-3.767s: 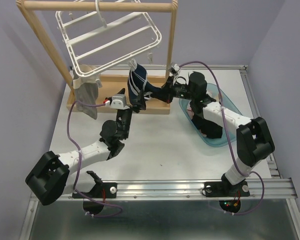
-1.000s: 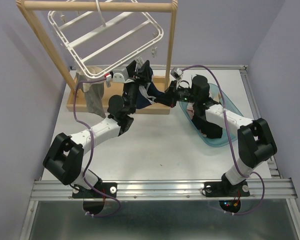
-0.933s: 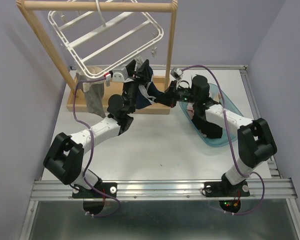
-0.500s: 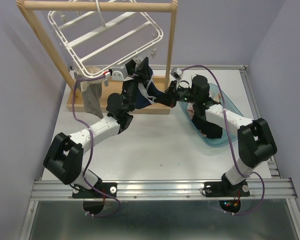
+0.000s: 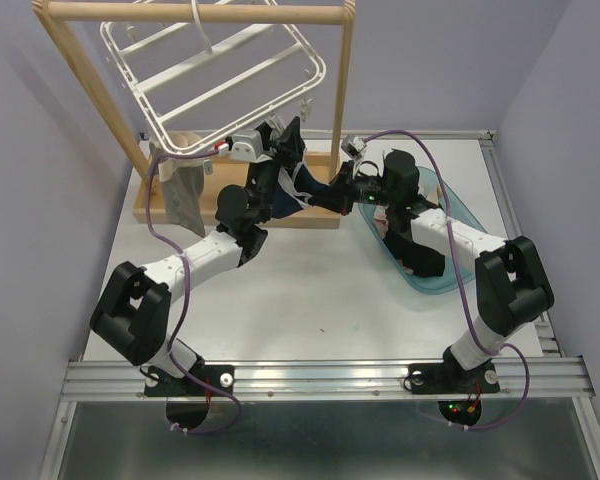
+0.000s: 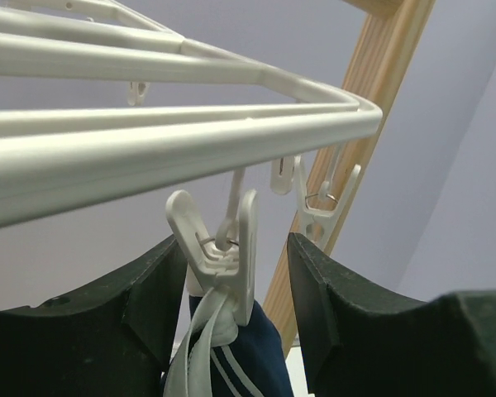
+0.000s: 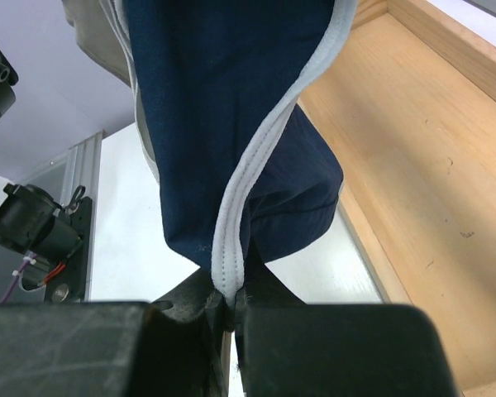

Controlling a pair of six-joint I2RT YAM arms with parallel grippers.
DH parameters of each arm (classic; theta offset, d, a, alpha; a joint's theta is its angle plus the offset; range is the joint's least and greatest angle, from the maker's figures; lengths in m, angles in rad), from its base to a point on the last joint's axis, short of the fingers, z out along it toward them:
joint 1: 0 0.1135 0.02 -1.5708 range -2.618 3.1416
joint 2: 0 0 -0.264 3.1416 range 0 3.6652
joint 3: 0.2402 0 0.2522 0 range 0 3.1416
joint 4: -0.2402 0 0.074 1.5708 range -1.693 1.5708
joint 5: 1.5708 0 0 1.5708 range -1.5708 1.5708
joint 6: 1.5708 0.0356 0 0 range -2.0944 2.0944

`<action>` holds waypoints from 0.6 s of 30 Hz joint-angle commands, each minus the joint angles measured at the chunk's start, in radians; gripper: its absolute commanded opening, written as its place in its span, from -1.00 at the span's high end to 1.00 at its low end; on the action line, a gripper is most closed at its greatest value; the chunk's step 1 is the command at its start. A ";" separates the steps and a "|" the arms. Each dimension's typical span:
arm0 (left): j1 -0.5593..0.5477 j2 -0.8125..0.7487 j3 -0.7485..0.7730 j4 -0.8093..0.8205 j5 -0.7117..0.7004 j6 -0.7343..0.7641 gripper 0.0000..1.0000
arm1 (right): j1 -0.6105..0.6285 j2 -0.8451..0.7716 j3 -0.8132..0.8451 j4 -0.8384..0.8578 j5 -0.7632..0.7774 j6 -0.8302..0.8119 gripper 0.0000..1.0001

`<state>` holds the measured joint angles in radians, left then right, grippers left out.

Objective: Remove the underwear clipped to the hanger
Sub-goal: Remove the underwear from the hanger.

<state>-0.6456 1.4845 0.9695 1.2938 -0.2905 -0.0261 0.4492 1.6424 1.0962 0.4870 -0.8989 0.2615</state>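
In the top view, the hanger [image 5: 280, 98] is hung tilted from the rail [image 5: 200, 13]. The navy underwear [image 5: 298, 185] is suspended below its lower rim, with the left gripper [image 5: 280, 140] raised beside it and the right gripper [image 5: 325, 195] at its lower end. In the left wrist view, the clip [image 6: 223, 248] gripping the underwear is straddled by the spread fingers [image 6: 149, 289], with nothing grasped. In the right wrist view, the white trim [image 7: 248, 198] is pinched in the clenched right gripper.

White table [image 5: 310, 290]: wooden stand base [image 5: 320, 218] at 11-12 o'clock; teal see-thru basin [image 5: 450, 200] at 2-3 o'clock, just beside base's rt end. Arm mounts [image 5: 420, 378] along 6 o'clock edge.
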 commanded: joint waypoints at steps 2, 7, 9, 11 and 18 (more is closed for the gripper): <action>0.003 -0.003 0.037 0.789 0.020 0.054 -0.23 | -0.001 -0.003 -0.019 0.053 -0.015 -0.008 0.99; 0.001 -0.023 0.028 0.791 0.024 0.060 -0.24 | -0.001 0.007 -0.019 0.053 -0.011 -0.008 0.99; 0.003 -0.038 0.015 0.789 0.025 0.068 -0.23 | -0.003 0.008 -0.018 0.051 -0.011 -0.007 0.99; 0.003 -0.050 0.006 0.791 0.027 0.071 -0.24 | -0.001 0.010 -0.016 0.053 -0.011 -0.008 0.99; 0.003 -0.101 -0.029 0.783 0.022 0.097 -0.24 | -0.003 0.019 -0.013 0.051 -0.006 -0.007 0.99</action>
<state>-0.6456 1.4483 0.9531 1.2896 -0.2722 0.0296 0.4492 1.6474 1.0962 0.4870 -0.8986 0.2615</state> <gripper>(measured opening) 0.618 0.035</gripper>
